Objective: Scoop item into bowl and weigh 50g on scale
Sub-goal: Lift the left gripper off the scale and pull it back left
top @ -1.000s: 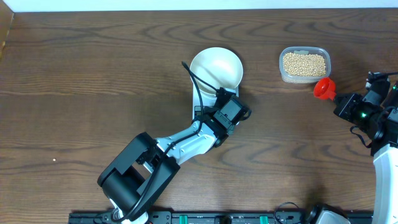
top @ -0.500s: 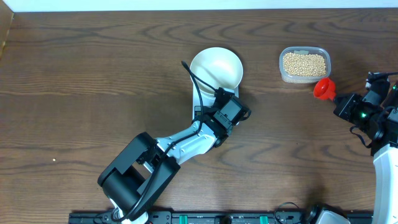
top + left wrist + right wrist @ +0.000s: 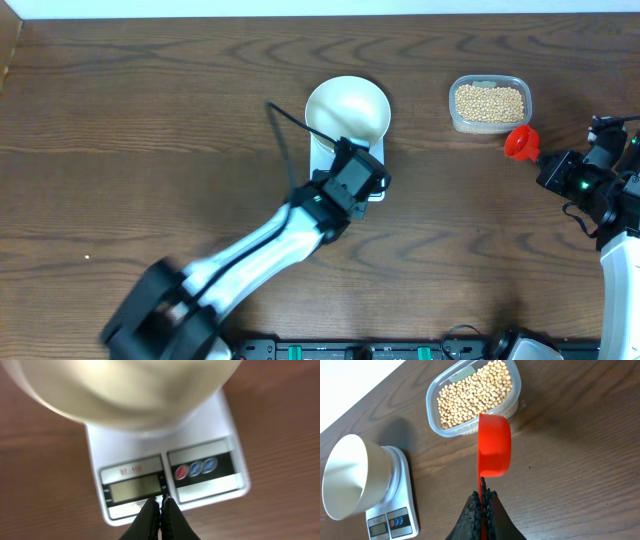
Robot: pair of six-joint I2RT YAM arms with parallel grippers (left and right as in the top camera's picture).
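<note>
While left jaws clench over scale (image 3: pixel 167 467), right jaws grasp scoop (image 3: pixel 494 445), pointing at beans (image 3: pixel 475 392)

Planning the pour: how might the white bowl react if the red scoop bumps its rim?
The bowl narrows toward its base and reaches past the small scale, so a rim bump might tip it. It looks empty, so likely light and easily shoved. Smooth bowl on smooth scale may slide.

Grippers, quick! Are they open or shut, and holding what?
Left gripper: shut, empty, over the scale.
Right gripper: shut on the red scoop.
</note>
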